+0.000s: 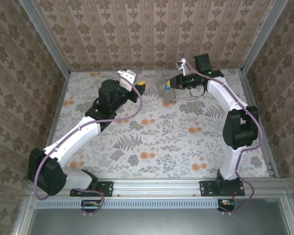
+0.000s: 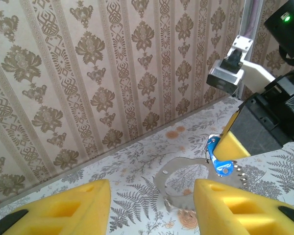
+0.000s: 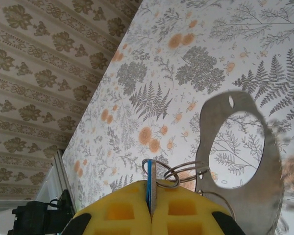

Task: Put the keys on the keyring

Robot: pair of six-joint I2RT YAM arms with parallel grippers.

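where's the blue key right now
The blue key is clamped in the right pincer, far centre of the table in the top view, a metal oval plate hanging beside it.

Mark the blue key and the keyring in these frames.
blue key (image 2: pixel 218 157), left wrist view, on its blue plastic head.
keyring (image 3: pixel 270 196), right wrist view, on the oval metal loop's wide band.

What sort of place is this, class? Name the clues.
Probably a robot test booth, not a home: a left arm and right arm bolted to a rail, wallpapered panels in metal framing, a floral-print table.
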